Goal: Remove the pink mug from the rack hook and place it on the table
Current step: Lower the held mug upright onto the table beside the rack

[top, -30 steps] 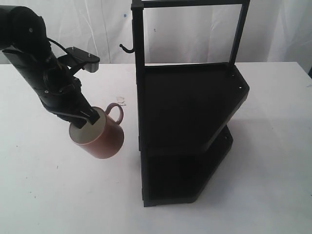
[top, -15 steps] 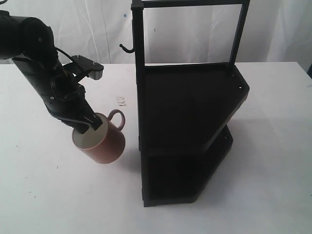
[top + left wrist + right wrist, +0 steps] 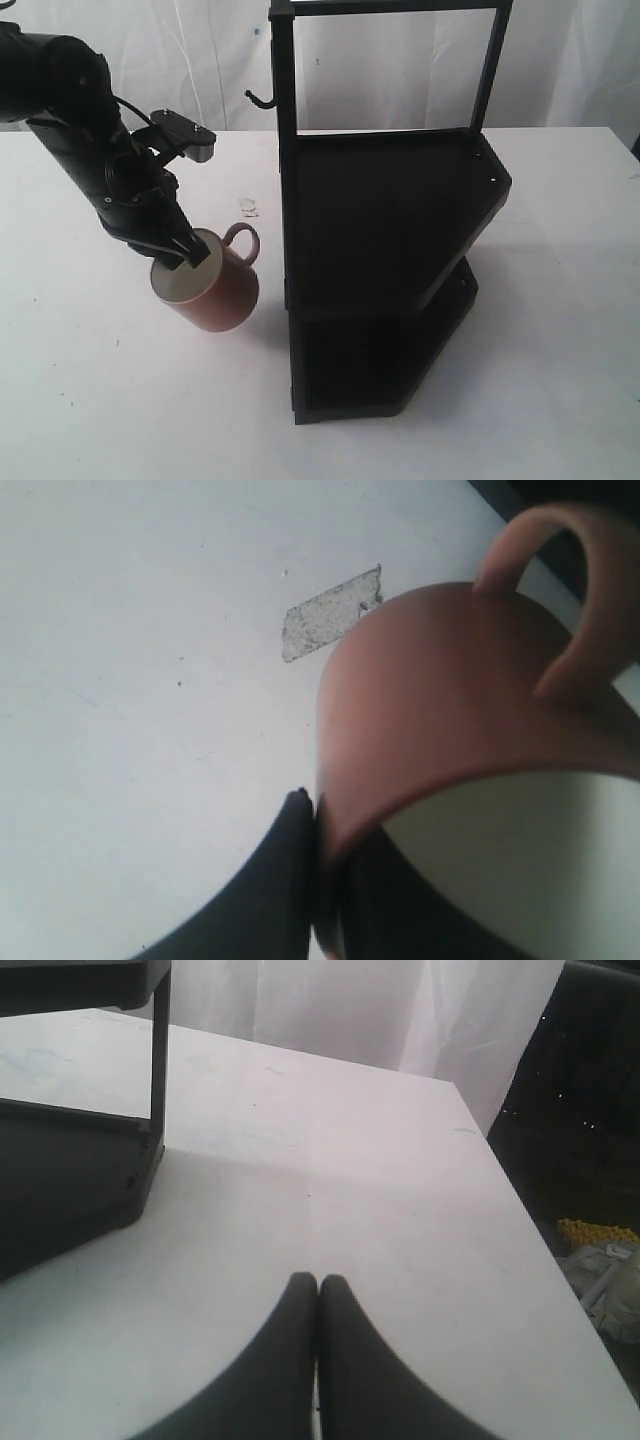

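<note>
The pink mug (image 3: 215, 290) hangs tilted just left of the black shelf frame, its cream mouth turned toward the camera and its handle (image 3: 243, 238) pointing at the frame. My left gripper (image 3: 183, 255) is shut on the mug's rim, one finger outside the wall and one inside, as the left wrist view shows on the pink mug (image 3: 440, 690). Whether the mug's base touches the table (image 3: 100, 400) I cannot tell. The rack hook (image 3: 258, 98) sticks out bare from the upright post. My right gripper (image 3: 318, 1282) is shut on nothing over the table (image 3: 350, 1160).
The tall black shelf frame (image 3: 385, 220) stands mid-table with two shelves, right beside the mug. A small scuff (image 3: 247, 208) marks the table behind the mug. White curtain hangs at the back. The table's right edge (image 3: 520, 1220) drops off near my right gripper.
My left gripper has carried the mug slightly rightward and down toward the table, closer to the shelf frame. The right gripper shows no earlier frame.
</note>
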